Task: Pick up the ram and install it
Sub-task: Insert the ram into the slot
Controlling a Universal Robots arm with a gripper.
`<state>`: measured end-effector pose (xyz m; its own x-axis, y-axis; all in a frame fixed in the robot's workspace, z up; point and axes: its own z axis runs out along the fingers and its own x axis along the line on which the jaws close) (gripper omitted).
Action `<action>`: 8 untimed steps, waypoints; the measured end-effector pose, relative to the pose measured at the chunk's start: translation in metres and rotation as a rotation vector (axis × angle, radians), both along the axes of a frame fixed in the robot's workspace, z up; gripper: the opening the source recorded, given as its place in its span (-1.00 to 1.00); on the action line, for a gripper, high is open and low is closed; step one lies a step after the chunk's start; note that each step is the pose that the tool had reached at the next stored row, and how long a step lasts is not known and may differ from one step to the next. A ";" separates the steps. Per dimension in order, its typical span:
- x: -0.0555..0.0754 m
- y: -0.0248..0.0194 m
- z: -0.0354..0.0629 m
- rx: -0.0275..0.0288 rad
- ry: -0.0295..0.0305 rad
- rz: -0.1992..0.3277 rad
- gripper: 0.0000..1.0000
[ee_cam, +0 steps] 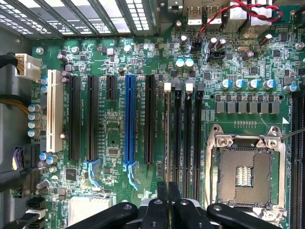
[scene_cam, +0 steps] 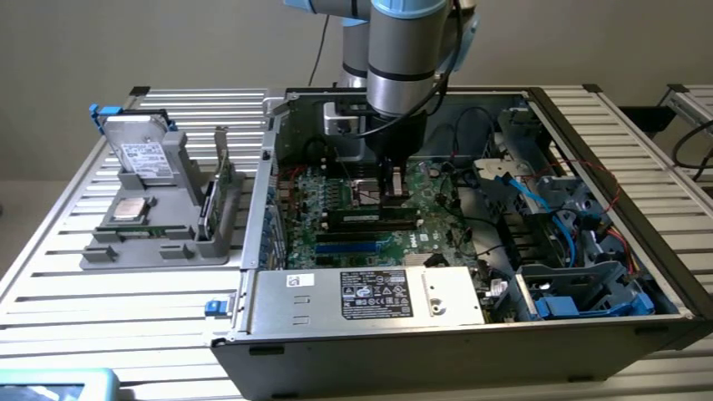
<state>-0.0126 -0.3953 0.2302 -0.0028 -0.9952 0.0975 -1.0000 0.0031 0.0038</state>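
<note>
Over the four black memory slots (ee_cam: 182, 138), my gripper (ee_cam: 167, 185) hangs low inside the open computer case (scene_cam: 446, 359). Its fingers are pressed together on the thin ram stick, right beside the bare processor socket (ee_cam: 245, 167) where a stick would seat. As best I can judge from the exterior view, the ram (scene_cam: 143, 231) is the slim labelled stick at the memory slots, under my gripper. That puts it right at the gripper, near the exterior view's middle. Each part on the grey parts tray sits in its own pocket, the silver processor chip (scene_cam: 128, 209) just behind a slim green strip. Between tray and motherboard (ee_cam: 114, 157) stand an expansion card (scene_cam: 223, 196) on edge and the case wall (scene_cam: 269, 192). Red-and-black wires (ee_cam: 238, 12) cross near the slots' far end.
</note>
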 end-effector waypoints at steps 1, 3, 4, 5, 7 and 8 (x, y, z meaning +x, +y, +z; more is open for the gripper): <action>0.000 0.0000 0.0000 -0.0001 -0.0004 0.000 -0.75; 0.000 0.0000 -0.0001 0.0001 -0.0029 -0.001 -0.75; 0.000 0.0000 -0.0001 0.0001 -0.0049 -0.002 -0.75; 0.000 0.0000 -0.0001 0.0002 -0.0075 -0.003 -0.75; 0.000 0.0000 -0.0001 0.0001 -0.0101 -0.003 -0.75; 0.000 0.0001 -0.0001 0.0000 -0.0109 -0.004 -0.75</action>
